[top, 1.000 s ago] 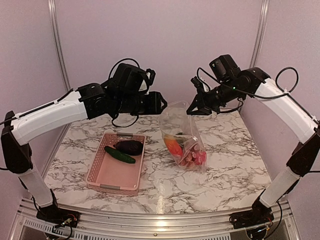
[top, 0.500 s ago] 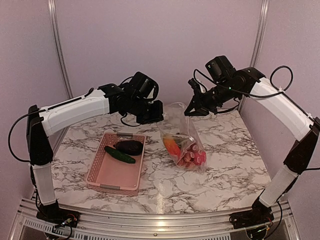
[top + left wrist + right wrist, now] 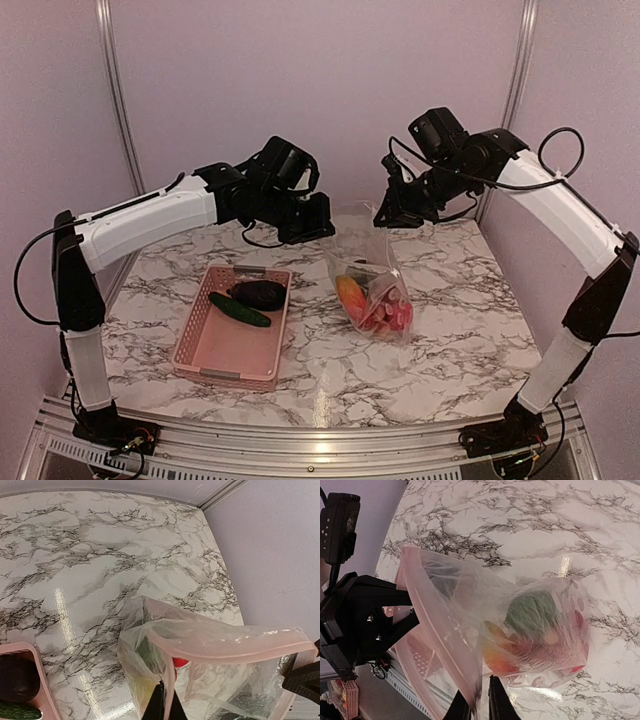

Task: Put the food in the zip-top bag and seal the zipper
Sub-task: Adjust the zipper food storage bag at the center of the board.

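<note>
Near left of the surface (image 3: 450,340): pink basket (image 3: 205,348) holds one cucumber (image 3: 238,310) and the eggplant (image 3: 260,293). Neither is bagged.

Centre, slightly right: zip-top bag (image 3: 372,285) stands slumped on the surface. Red and yellow-red food (image 3: 385,312) sits at its bottom, with a green piece visible in the right wrist view. Mouth is up and unsealed.

Change over the last second: left tool (image 3: 162,707) has gone from parted to clenched on the zipper (image 3: 225,645) at the bag's left mouth corner. Right tool (image 3: 479,705) had been clamped; its jaws now stand slightly parted around the strip. Cannot tell whether it pinches or has let go. Bag top has sagged a little lower.

Reading: the hold looks to be staying with the right arm. The mouth must stay open, as two pieces remain.

Room: near-right quarter and the near edge are bare marble. The far edge is crowded by both tools, with the wall close behind.
</note>
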`<state>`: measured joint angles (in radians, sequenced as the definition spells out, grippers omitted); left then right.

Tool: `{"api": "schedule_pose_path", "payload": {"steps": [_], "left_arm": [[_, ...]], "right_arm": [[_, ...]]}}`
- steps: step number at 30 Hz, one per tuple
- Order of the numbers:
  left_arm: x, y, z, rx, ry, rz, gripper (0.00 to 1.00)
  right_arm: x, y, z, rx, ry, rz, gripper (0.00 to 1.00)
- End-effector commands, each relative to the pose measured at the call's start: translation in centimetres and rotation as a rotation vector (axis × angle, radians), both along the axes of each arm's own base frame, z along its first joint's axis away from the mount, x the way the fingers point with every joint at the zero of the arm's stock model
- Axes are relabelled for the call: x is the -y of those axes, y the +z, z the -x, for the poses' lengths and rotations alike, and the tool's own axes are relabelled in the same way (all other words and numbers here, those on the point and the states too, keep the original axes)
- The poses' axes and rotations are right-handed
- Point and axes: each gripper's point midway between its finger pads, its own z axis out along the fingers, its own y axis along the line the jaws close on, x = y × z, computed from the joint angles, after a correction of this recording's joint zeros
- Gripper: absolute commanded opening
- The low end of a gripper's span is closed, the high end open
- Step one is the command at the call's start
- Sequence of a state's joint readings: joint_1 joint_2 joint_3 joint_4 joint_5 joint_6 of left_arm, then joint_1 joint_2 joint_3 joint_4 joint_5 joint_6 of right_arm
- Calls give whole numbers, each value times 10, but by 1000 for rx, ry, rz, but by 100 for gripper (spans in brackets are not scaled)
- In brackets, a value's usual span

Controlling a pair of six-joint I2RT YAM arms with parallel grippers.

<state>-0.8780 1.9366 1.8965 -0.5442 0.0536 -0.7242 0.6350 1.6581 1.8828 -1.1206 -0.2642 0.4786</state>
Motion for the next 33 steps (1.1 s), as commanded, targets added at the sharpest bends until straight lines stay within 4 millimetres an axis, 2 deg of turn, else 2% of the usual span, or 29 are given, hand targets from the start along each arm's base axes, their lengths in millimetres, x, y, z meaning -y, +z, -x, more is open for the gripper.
{"api": "schedule_pose_path", "payload": {"steps": [1,4,7,10,16,20,22,26,30,33], "left_arm": [[4,51,7,51,-6,96,0],[4,60,10,67,-5,97,0],[7,70,14,88,-16,107,0],[12,77,19,115,-42,116,0],[10,64,15,106,-21,77,0],[8,75,15,152,-36,74,15],[-1,81,9,198,-7,41,28],[-40,87,-1,252,123,-68,56],[-78,97,-1,308,209,-131,67],[-117,91,0,325,328,-185,76]], "right_arm": [[7,3,-7,29,-36,62,11],[14,6,-11,45,-50,110,9],[22,13,-15,74,-64,151,0],[24,22,-17,103,-72,150,0],[26,6,-13,71,-43,196,0],[28,17,-15,103,-50,186,0],[27,13,-15,97,-44,194,0],[24,10,-13,88,-40,171,0],[24,12,-13,94,-49,162,0],[25,10,-12,93,-49,162,0]]}}
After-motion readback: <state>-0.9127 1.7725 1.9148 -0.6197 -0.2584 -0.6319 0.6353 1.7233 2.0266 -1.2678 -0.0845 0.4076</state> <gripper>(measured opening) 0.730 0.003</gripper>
